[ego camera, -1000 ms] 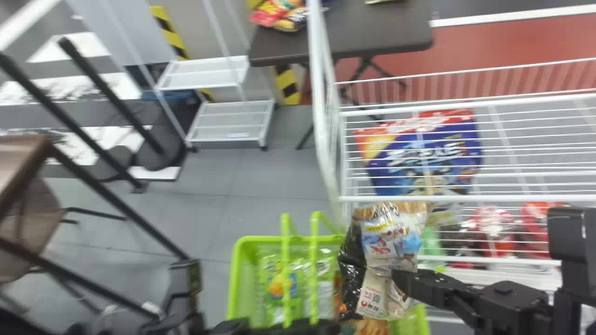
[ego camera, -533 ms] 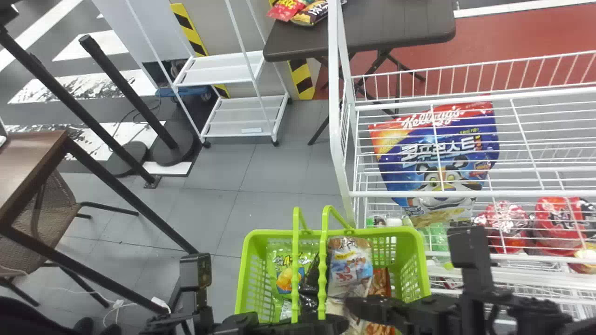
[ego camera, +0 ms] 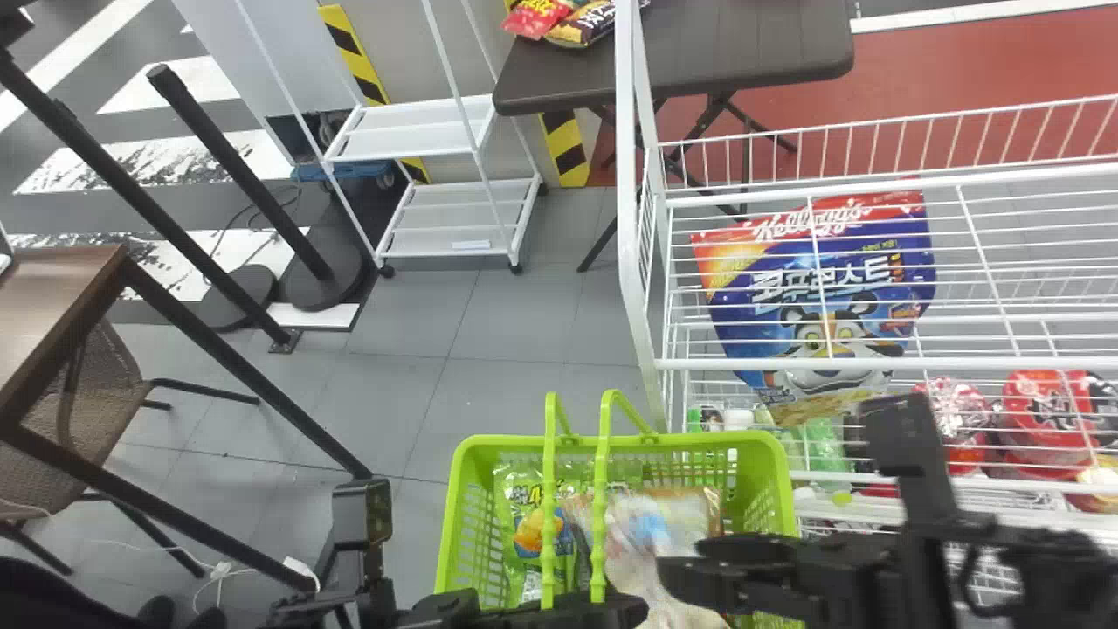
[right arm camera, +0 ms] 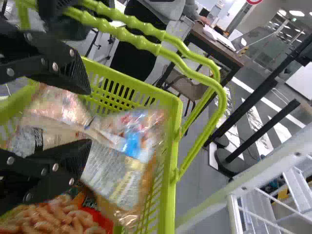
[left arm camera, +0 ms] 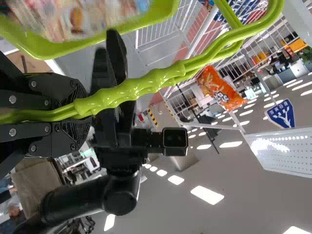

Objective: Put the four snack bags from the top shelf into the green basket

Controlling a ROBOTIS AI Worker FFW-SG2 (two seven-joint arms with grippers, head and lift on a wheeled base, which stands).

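One snack bag (ego camera: 648,528) dropped, right end effector (ego camera: 683,560) wide open, empty (left one (ego camera: 622,609) grips two basket handles (ego camera: 600,502))

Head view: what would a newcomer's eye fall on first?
Most likely the bright green basket at the bottom middle, with snack bags inside and the black right end effector over it. Next, perhaps, the big blue bag with a cartoon tiger, seen through the bars of the white wire rack on the right.
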